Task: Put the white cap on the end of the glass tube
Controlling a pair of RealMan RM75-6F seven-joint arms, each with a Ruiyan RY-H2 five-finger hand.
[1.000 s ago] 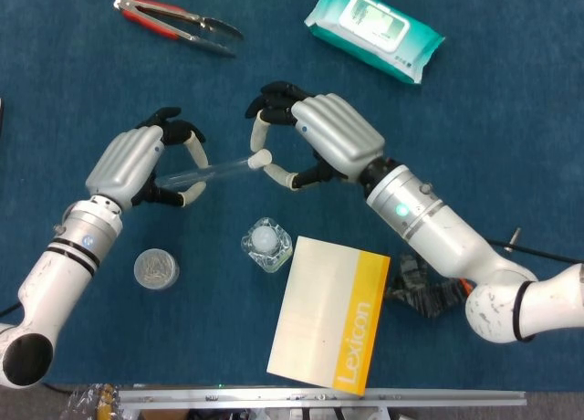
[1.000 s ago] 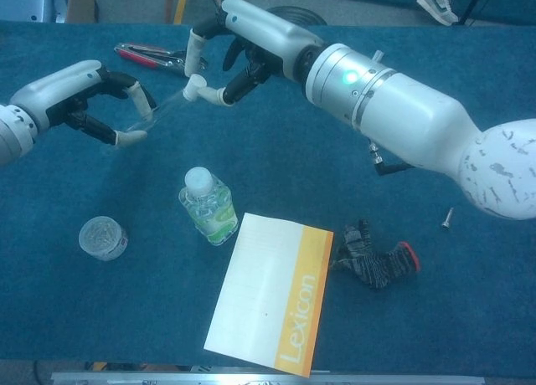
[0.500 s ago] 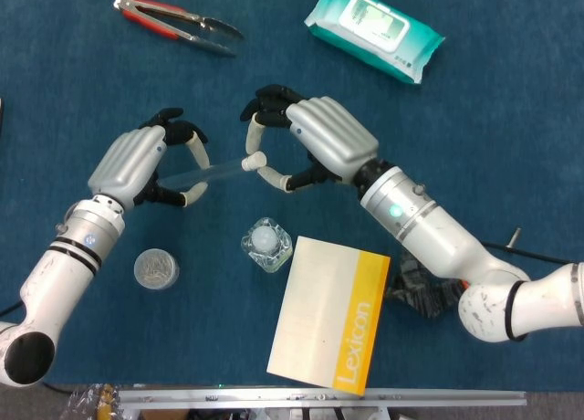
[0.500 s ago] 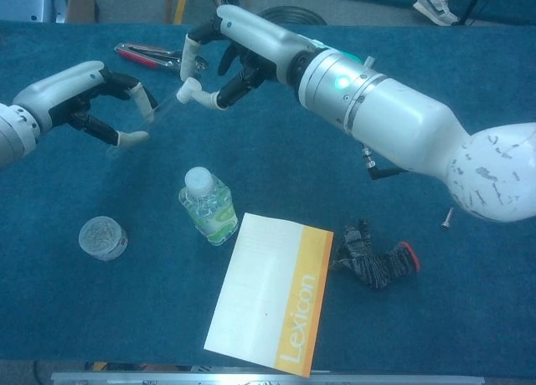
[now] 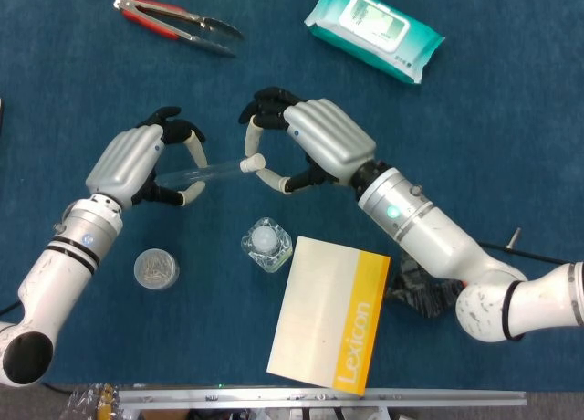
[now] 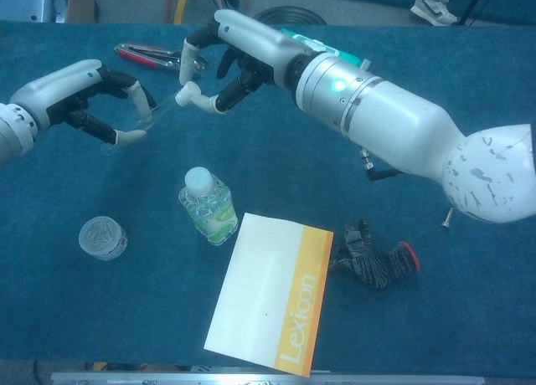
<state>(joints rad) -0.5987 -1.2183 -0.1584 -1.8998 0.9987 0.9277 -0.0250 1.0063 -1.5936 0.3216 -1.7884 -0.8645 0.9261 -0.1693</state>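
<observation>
A clear glass tube [image 5: 203, 174] [image 6: 161, 113] is held above the blue table, gripped at its left part by my left hand [image 5: 146, 164] [image 6: 79, 96]. The small white cap [image 5: 248, 163] [image 6: 186, 94] sits at the tube's right end, pinched by my right hand [image 5: 315, 146] [image 6: 247, 50] between thumb and a finger. Whether the cap is pushed fully onto the tube I cannot tell. Both hands hover over the left middle of the table.
Red-handled tongs [image 5: 178, 20] lie at the back left and a green wipes pack [image 5: 374, 29] at the back. A small clear bottle [image 5: 265, 244], a round tin [image 5: 156, 268], a Lexicon book [image 5: 330, 312] and a dark glove [image 6: 375, 262] lie nearer the front.
My right hand has shifted a little left with the cap, bringing it along the tube's right end. The left hand has stayed almost still.
</observation>
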